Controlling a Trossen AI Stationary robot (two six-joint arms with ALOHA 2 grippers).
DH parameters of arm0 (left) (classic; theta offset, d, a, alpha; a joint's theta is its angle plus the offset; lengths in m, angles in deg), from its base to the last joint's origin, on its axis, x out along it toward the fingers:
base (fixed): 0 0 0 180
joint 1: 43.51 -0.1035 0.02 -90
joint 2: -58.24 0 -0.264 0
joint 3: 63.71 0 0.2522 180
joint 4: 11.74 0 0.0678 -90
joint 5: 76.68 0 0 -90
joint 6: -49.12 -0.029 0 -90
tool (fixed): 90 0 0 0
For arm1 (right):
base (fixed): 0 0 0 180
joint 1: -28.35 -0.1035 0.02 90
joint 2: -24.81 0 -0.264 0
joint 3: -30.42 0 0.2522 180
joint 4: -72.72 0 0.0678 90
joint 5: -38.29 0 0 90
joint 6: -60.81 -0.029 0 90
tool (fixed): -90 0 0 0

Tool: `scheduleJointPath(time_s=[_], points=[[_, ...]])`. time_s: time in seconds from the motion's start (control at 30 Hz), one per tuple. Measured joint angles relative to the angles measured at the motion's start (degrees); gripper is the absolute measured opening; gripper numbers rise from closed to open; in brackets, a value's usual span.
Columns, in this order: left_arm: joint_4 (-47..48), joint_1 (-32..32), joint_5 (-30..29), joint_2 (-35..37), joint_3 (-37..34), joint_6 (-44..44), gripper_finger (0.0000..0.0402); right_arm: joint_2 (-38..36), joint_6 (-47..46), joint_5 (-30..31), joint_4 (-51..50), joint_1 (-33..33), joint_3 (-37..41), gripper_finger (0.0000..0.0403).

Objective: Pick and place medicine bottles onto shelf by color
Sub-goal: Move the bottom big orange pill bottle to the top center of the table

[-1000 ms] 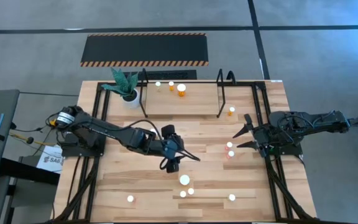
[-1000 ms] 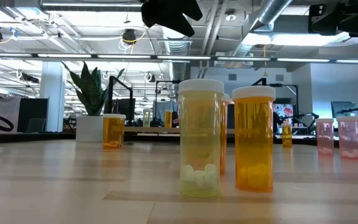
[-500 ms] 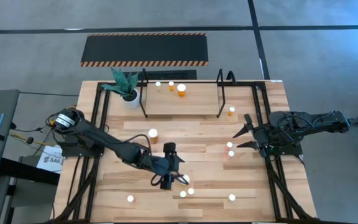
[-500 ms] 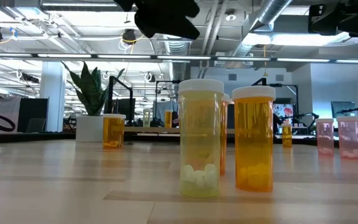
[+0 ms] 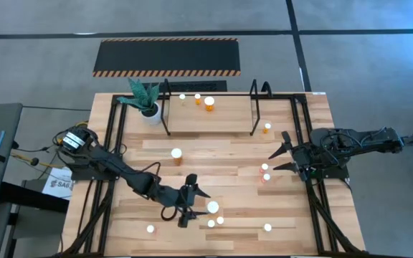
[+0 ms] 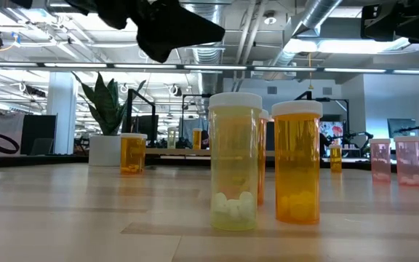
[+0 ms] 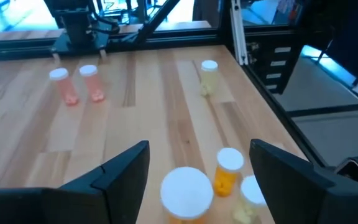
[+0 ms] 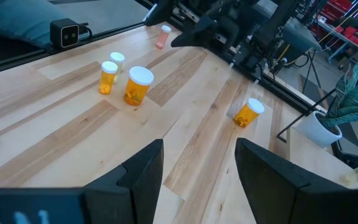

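Observation:
Several medicine bottles with white caps stand on the wooden table. My left gripper (image 5: 196, 206) (image 7: 197, 165) is open at the near middle, its fingers either side of a large orange bottle (image 5: 212, 207) (image 7: 186, 190) without touching it. A small orange bottle (image 7: 229, 168) and a yellow one (image 7: 251, 193) stand close by, toward the near edge. Two pink bottles (image 5: 265, 172) (image 7: 76, 84) stand toward the right. Three bottles (image 5: 197, 99) stand on the shelf (image 5: 221, 118) at the far side. My right gripper (image 5: 282, 154) (image 8: 197, 168) waits open at the right edge.
A potted plant (image 5: 143, 97) stands left of the shelf. Single bottles stand at mid-table (image 5: 176, 153), by the shelf's right upright (image 5: 267, 127), and near the front edge (image 5: 150, 229) (image 5: 267, 228). In the low view, a yellow (image 6: 234, 164) and an orange bottle (image 6: 297, 164) loom close.
My left gripper has gone down and toward the table's near edge, ending beside the cluster of bottles there. Its arm has uncovered the single bottle at mid-table. No bottle has moved.

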Motion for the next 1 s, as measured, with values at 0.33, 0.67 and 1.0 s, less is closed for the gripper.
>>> scheduleJointPath(time_s=[0.33, 0.67, 1.0], points=[[-10.0, 0.4, 1.0, -6.8, -0.2, -2.8, 0.0276, 0.0, 0.0, 0.0, -0.2, 0.0, 0.0, 0.0223], [-18.7, -1.4, -1.0, -14.3, -0.1, -3.1, 0.0276, 0.0, 0.0, 0.0, -0.3, 0.0, 0.0, 0.0223], [-23.8, -2.0, -2.0, -19.9, 0.2, 0.0, 0.0276, 0.0, 0.0, 0.0, -0.5, 0.0, 0.0, 0.0223]])
